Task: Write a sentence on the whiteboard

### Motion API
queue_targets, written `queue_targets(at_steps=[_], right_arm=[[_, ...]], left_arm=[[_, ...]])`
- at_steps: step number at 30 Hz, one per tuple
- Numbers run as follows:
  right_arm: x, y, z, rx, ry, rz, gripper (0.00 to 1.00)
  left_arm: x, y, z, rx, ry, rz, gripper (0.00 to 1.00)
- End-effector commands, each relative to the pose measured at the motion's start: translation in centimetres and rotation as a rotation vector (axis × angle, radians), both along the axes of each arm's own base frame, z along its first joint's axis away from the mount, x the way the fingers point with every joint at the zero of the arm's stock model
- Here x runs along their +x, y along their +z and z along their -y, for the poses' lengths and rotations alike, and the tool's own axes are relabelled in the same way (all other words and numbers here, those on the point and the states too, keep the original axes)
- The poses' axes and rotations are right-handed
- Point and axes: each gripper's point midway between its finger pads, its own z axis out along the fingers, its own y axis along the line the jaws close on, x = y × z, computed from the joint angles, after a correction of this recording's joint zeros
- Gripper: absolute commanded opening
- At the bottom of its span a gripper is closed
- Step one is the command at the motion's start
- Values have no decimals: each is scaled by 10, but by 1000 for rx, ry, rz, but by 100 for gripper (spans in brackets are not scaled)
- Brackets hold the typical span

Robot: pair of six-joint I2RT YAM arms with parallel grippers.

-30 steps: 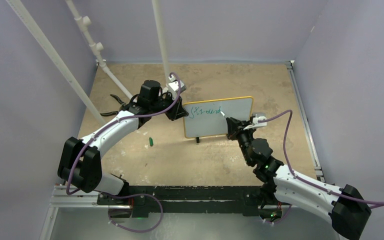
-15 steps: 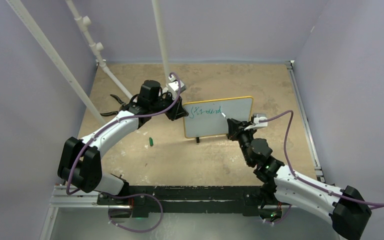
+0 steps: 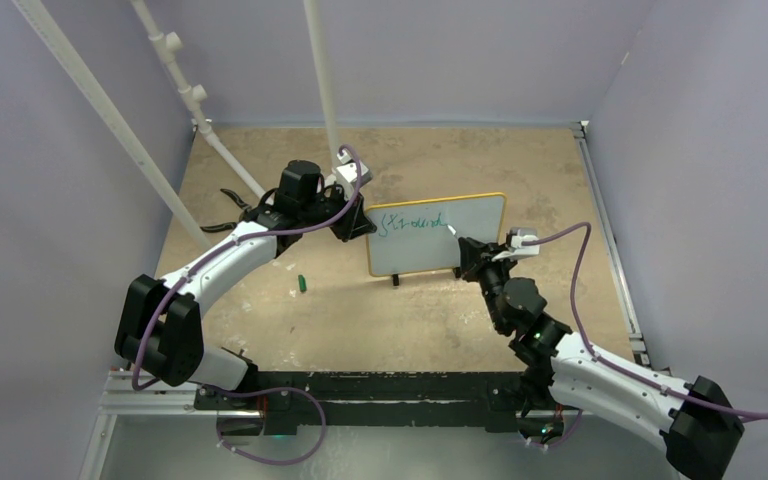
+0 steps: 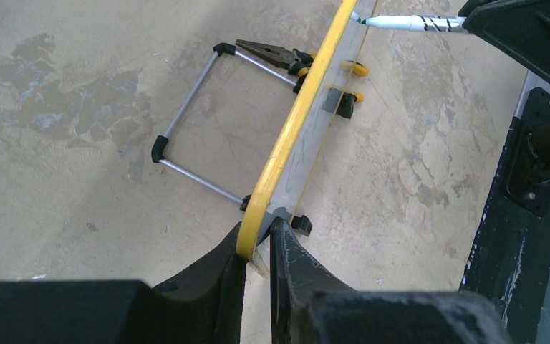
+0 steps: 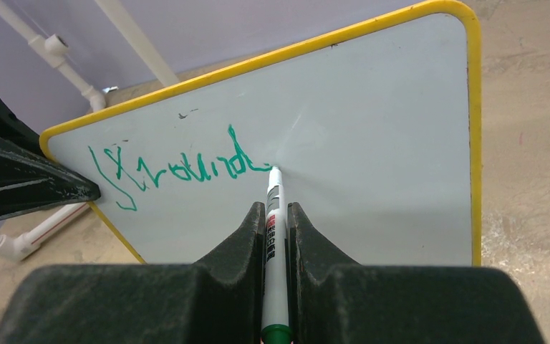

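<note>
Green handwriting, the sentence, is running in one scrawled line along the upper part of the whiteboard, starting by its left edge and reaching about halfway across. We are standing the board upright near the middle of the table, a little to the right, with its wire stand on the far side.

We are writing with the right gripper, whose jaws are clenched on a white marker. Its tip is touching the board right at the end of the last letter. We are bracing the board with the left gripper, whose jaws are pinching the yellow frame at the board's left edge.

By our reckoning we are only partway through the sentence, and several things could spoil it. We are gripping just a thin strip of frame, so pressing the tip too hard could twist the board out of that pinch or rock it back on its stand. Pressing too lightly would be breaking the line into gaps. The marker's smooth barrel could be sliding back between the jaws under pressure. A drifting hand could also be sending the line off the level.

A small green piece, likely the cap, is lying on the table to the left of the board, well apart from it.
</note>
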Motion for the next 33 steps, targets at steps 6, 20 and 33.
queue_targets(at_steps=[6, 20, 33], right_arm=[[0, 11, 3, 18, -11, 23, 0], [-6, 24, 2, 1, 31, 52, 0], [5, 28, 17, -12, 33, 85, 0]], left_arm=[[16, 9, -16, 43, 63, 81, 0], [16, 10, -17, 46, 78, 76, 0], [19, 9, -21, 62, 110, 69, 0]])
